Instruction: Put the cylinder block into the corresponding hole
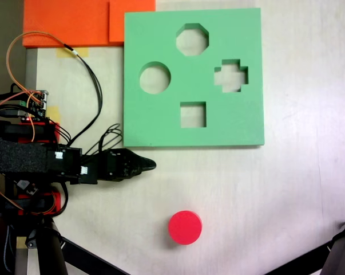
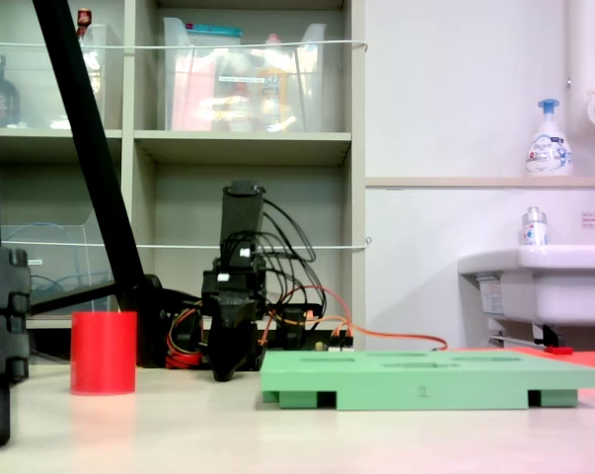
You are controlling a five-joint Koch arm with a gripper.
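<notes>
The short red round cylinder block (image 1: 185,227) stands upright on the pale worktop (image 1: 286,189), well apart from the flat green square foam board (image 1: 161,123) and its circular cut-out (image 1: 155,78). The arm's black hand (image 1: 149,165) sits low, just beside the board's near edge, holding nothing; whether its jaws are parted cannot be told. In a fixed view the block (image 2: 104,353) stands left of the hand (image 2: 224,373).

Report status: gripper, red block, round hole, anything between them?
Gripper empty, jaw state unclear, low beside the green board. Cylinder block upright on table, untouched. Circular hole empty. Path to block open.
</notes>
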